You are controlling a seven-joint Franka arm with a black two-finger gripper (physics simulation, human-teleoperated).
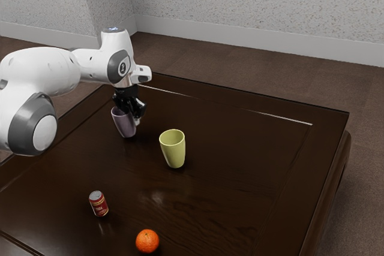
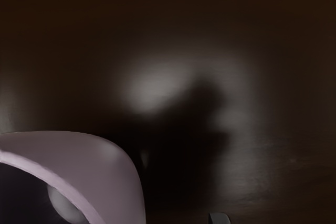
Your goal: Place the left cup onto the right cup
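A purple cup [image 1: 123,123] hangs tilted just above the dark table [image 1: 240,148], with my gripper [image 1: 131,111] shut on its rim. In the wrist view its pale purple rim [image 2: 79,171] curves close under the hand, over the table's dark top. A yellow-green cup [image 1: 173,147] stands upright on the table, a short way toward the exterior view's right of the held cup and apart from it.
A small red can [image 1: 98,203] stands near the table's front, and an orange [image 1: 147,241] lies at the front edge. The table's raised rim [image 1: 327,166] runs along the exterior view's right side.
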